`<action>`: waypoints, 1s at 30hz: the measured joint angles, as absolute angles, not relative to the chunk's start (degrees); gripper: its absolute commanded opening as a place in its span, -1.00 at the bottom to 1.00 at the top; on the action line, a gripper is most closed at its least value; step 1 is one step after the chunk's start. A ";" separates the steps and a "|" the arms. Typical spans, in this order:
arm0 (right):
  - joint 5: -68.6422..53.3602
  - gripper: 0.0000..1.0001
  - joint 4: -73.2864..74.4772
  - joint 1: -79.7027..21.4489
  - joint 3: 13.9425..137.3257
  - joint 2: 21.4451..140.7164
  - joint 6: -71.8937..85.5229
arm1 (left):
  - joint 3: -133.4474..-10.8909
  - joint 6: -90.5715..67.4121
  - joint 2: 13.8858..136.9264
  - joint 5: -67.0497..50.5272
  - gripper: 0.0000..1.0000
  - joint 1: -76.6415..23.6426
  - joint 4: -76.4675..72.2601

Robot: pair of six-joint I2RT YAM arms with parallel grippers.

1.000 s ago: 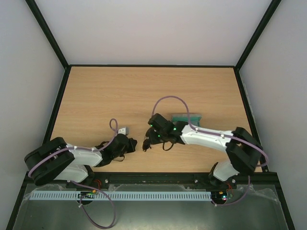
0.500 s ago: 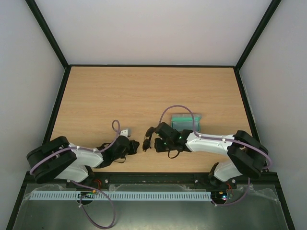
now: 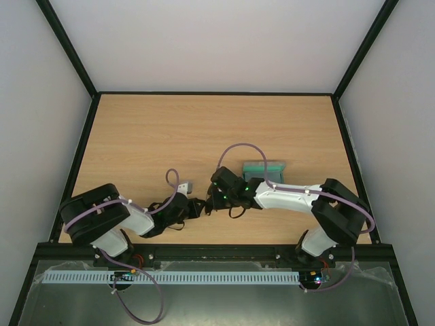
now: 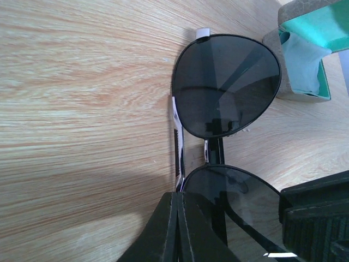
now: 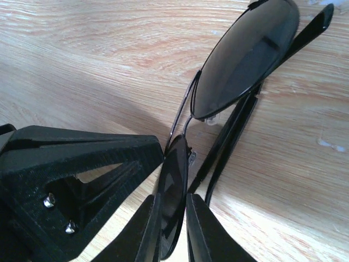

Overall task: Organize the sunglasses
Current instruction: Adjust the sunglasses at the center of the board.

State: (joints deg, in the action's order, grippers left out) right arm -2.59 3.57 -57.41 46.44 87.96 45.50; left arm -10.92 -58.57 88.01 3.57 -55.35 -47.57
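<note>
The sunglasses (image 3: 205, 204) lie low over the wooden table (image 3: 170, 129) near its front edge, between my two grippers. In the left wrist view their two dark lenses (image 4: 226, 87) face the camera. My left gripper (image 4: 179, 199) is shut on the thin top bar of the frame, beside the lower lens. In the right wrist view my right gripper (image 5: 173, 197) is shut on one lens edge-on, and the other lens (image 5: 245, 60) and the folded temple arms (image 5: 234, 136) lie beyond. Seen from above, the left gripper (image 3: 196, 207) and the right gripper (image 3: 213, 200) nearly touch.
The grey oblong case (image 3: 264, 168) lies open behind the right forearm, showing its teal lining. In the left wrist view the case (image 4: 297, 13) is close beyond the upper lens, with the light blue cloth (image 4: 302, 63) inside it. Black frame rails border the table.
My left gripper has moved right, up to the sunglasses, and now grips their frame. The right gripper has moved left and now has the lens in it.
</note>
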 measured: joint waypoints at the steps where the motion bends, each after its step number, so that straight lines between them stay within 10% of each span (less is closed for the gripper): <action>1: -2.61 -0.72 3.55 -57.41 46.59 88.14 45.47 | -10.96 -58.59 88.33 3.42 -0.95 -55.35 -48.07; 30: 9.82 -0.90 15.44 -64.51 66.98 103.02 42.02 | -3.36 -63.44 90.35 3.05 -0.95 -56.29 -61.43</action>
